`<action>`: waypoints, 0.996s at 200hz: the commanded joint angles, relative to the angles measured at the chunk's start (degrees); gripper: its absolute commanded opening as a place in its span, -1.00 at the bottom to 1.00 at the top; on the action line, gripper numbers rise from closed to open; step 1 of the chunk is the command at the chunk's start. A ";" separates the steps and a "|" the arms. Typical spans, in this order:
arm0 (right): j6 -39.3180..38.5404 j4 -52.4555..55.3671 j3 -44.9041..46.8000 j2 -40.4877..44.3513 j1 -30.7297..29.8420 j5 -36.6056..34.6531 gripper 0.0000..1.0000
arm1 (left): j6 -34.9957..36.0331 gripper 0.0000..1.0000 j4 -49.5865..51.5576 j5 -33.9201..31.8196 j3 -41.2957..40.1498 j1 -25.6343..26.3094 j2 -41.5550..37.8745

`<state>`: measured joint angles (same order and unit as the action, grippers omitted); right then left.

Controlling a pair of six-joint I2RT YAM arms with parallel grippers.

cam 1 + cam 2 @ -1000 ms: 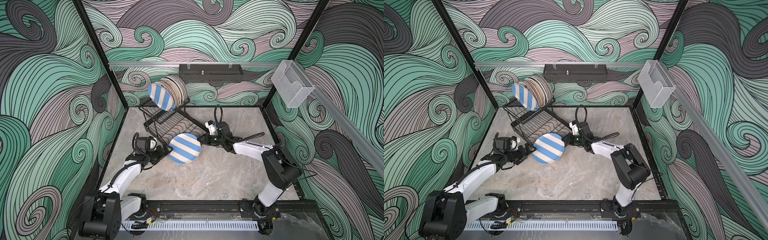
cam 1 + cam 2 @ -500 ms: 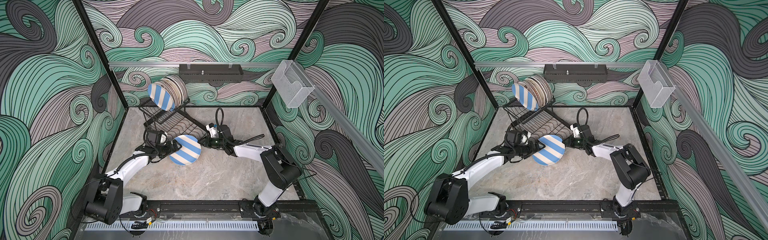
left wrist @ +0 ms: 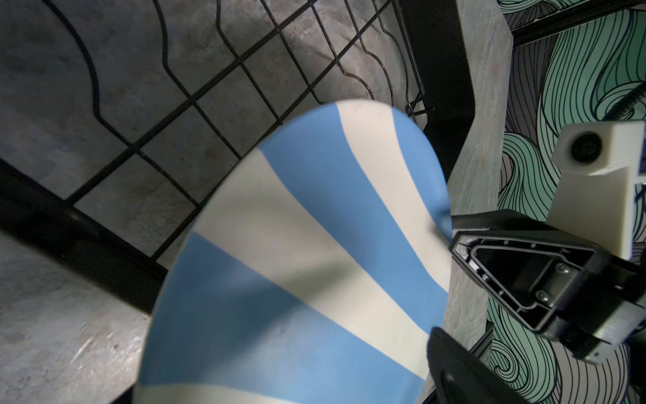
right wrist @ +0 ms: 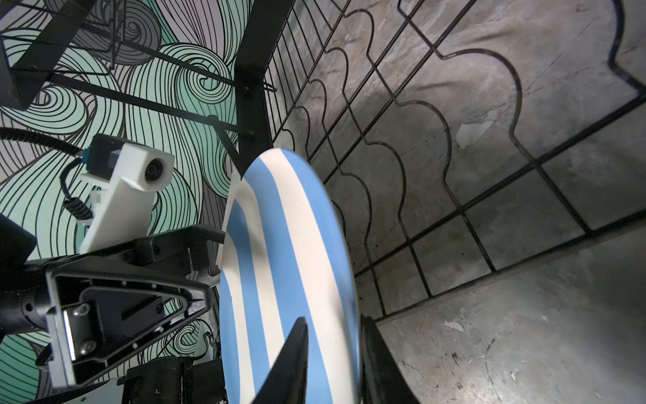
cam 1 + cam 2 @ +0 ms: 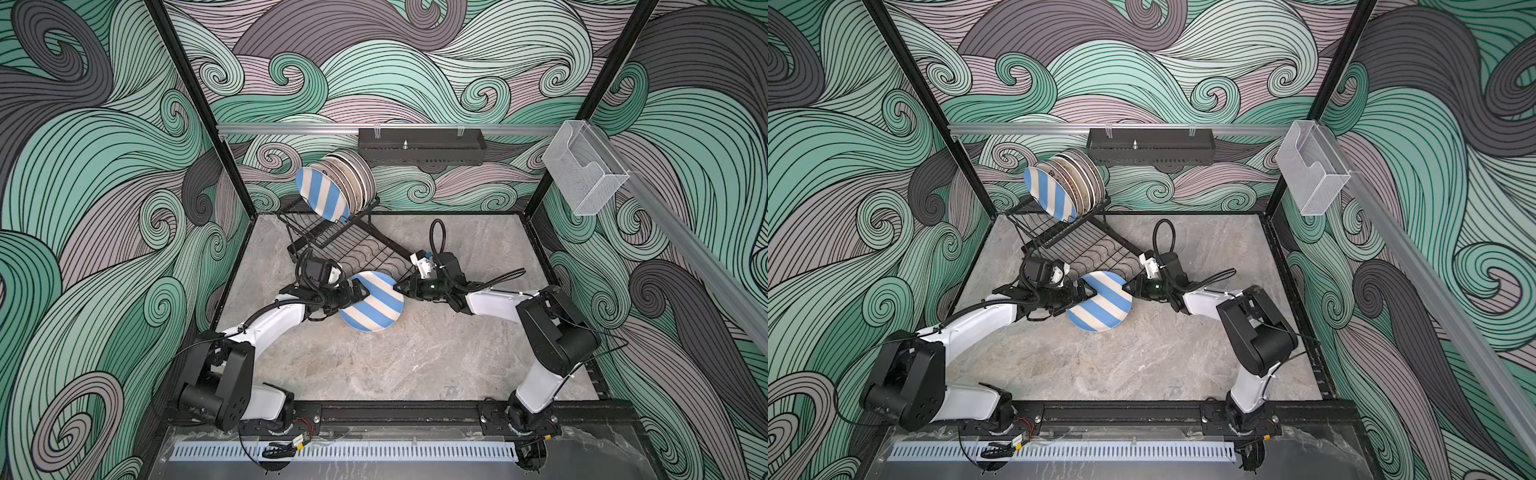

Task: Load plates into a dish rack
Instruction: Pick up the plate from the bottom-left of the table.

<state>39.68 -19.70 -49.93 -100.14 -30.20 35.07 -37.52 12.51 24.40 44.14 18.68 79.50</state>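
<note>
Left jaws are wide open at the striped plate [image 5: 374, 305]; right jaws straddle its rim, how firmly I cannot tell. A weak pinch could drop it onto the worktop [image 5: 415, 365].

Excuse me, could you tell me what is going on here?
The robot is filling a dish rack: a row of plates stands in its upper shelf. One blue-and-cream striped plate is tilted up at the front of the rack. The left hand is at one side of its rim and the right hand at the opposite side. It looks like a handover; the left hand is still open, and whether the right bears the plate, I cannot tell.
</note>
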 commanded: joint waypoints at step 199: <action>2.22 -6.67 -1.23 -1.77 0.14 6.80 -0.79 | 1.56 0.97 0.12 2.31 9.80 0.72 6.23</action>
<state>42.63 -25.87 -49.95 -102.04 -29.93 40.64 -37.47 17.10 24.77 49.69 18.81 85.58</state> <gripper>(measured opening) 0.132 0.986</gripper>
